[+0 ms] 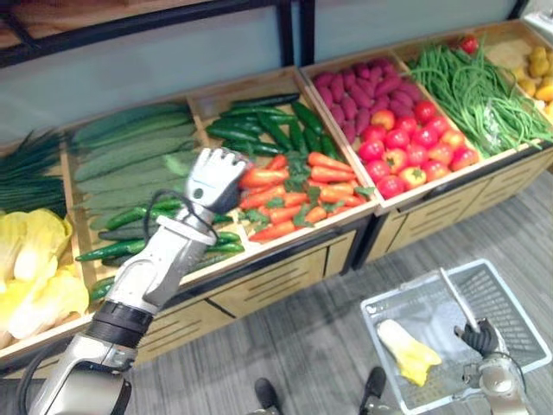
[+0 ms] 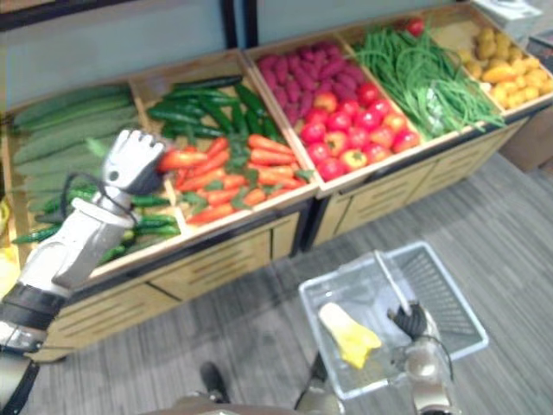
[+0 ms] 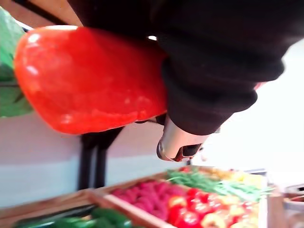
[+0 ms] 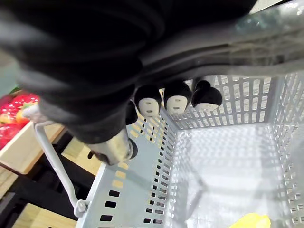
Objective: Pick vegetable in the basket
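A red vegetable (image 3: 90, 80) was held in the left hand (image 1: 216, 177), and the fingers (image 1: 229, 158) were curled around it. In the left wrist view it was seen close against the dark cover of the hand, smooth and glossy. The hand was raised over the wooden stand (image 1: 276, 281). The compartment of red vegetables and leaves (image 1: 311, 186) lay just past the fingertips, and the green vegetables (image 1: 259, 130) lay near them on the far side. The red vegetable appeared to be lifted clear of the pile.

The right hand (image 1: 480, 337) was seen low down, well apart from the left fingers. Its fingers were closed on the thin handle (image 1: 456, 298) of the grey basket (image 4: 142, 190), which was held above the floor. A yellow vegetable (image 1: 406, 353) lay on the bottom of the basket, near the right fingers.

It was judged that the picking was done and that the carrying step was in hand, since the red vegetable was not yet in the basket. For the next move, the left hand would have to be brought over the front edge of the stand and down toward the basket. The grip should be kept firm, because so smooth a skin could slip. The fingers should be opened only when they are above the open basket, clear of the handle and beside the yellow vegetable. The basket should be kept level by the right hand.
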